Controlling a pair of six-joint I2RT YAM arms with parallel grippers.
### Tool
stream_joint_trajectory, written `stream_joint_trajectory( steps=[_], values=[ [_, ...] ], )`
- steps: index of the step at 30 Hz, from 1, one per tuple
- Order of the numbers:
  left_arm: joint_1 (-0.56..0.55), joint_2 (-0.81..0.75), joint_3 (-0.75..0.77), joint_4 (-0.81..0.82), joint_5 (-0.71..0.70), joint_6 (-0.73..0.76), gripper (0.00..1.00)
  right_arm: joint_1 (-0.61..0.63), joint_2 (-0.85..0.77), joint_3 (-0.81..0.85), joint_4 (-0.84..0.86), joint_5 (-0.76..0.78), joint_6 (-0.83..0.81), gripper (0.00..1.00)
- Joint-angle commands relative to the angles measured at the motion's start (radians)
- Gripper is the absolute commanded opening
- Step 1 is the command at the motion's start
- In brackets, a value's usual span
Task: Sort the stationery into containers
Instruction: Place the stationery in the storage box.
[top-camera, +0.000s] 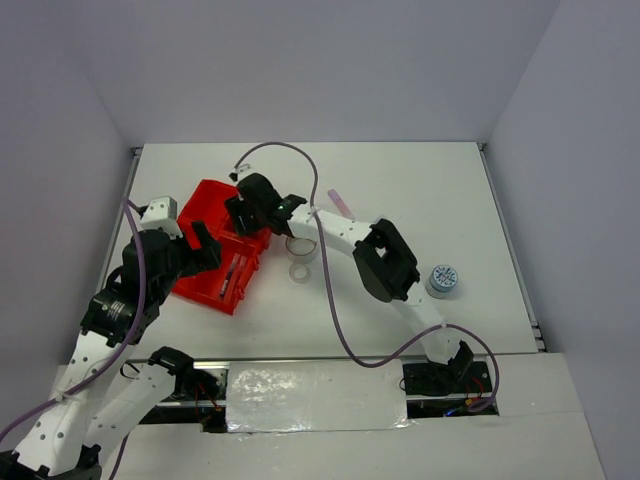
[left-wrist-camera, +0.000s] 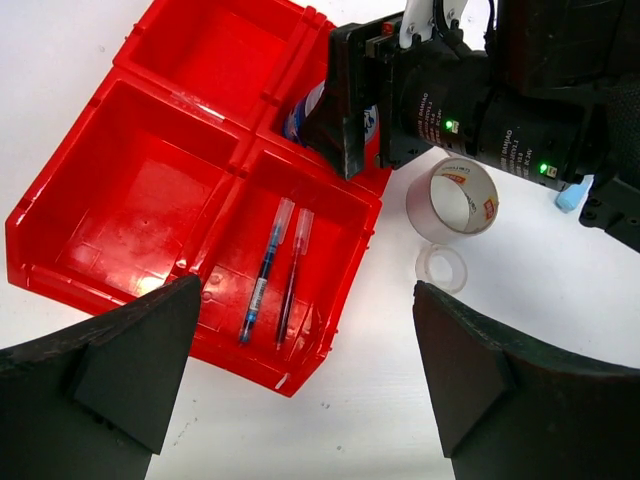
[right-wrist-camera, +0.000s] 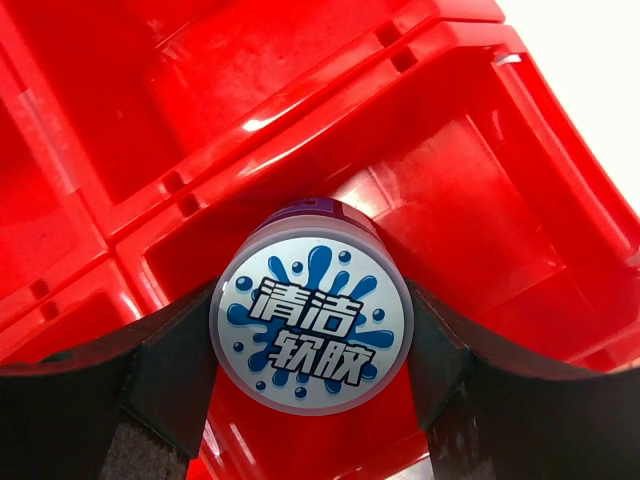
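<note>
The red four-compartment tray (top-camera: 208, 196) lies left of centre. My right gripper (top-camera: 240, 214) is shut on a blue-white round tub (right-wrist-camera: 312, 320) and holds it over a back compartment of the tray (right-wrist-camera: 480, 180). In the left wrist view the tub (left-wrist-camera: 303, 112) shows partly behind the right gripper's fingers. A blue pen (left-wrist-camera: 262, 285) and a red pen (left-wrist-camera: 293, 280) lie side by side in the tray's (left-wrist-camera: 130, 190) near right compartment. My left gripper (left-wrist-camera: 310, 390) is open and empty, hovering over the tray's near edge. A second blue-white tub (top-camera: 442, 280) stands at the right.
A large tape ring (left-wrist-camera: 452, 197) and a small clear ring (left-wrist-camera: 441, 268) lie on the table just right of the tray. A light-blue stick (left-wrist-camera: 572, 195) shows past them, mostly hidden by the right arm. A pink stick (top-camera: 340, 201) lies behind the right arm.
</note>
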Motion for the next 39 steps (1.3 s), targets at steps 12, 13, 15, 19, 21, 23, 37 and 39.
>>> stream_joint_trajectory(
  steps=[12, 13, 15, 19, 21, 23, 37, 39],
  values=[
    [0.01, 0.005, 0.003, 0.043, 0.021, 0.023, 0.99, 0.002, -0.028, 0.144, 0.004, -0.049, 0.029, 0.62],
    [0.01, 0.006, 0.002, 0.045, 0.023, 0.023, 0.99, 0.002, -0.028, 0.15, 0.0, -0.049, 0.029, 0.63],
    [0.011, 0.006, 0.003, 0.043, 0.023, 0.024, 0.99, 0.002, -0.022, 0.162, -0.02, -0.047, 0.023, 0.67],
    [0.013, 0.008, 0.002, 0.043, 0.024, 0.024, 0.99, 0.002, 0.027, 0.248, -0.092, -0.043, 0.015, 0.78],
    [0.014, 0.003, 0.003, 0.045, 0.027, 0.024, 0.99, 0.002, 0.047, 0.262, -0.101, -0.046, 0.019, 1.0],
    [0.014, 0.003, 0.003, 0.045, 0.029, 0.026, 0.99, 0.004, 0.046, 0.254, -0.095, -0.052, 0.021, 1.0],
    [0.028, 0.006, 0.026, -0.046, -0.189, -0.046, 0.99, -0.214, -0.75, -0.508, -0.245, 0.229, 0.197, 1.0],
    [0.034, 0.012, 0.042, -0.082, -0.241, -0.081, 0.99, -0.316, -0.877, -0.632, -0.36, 0.29, 0.233, 1.0]
  ],
)
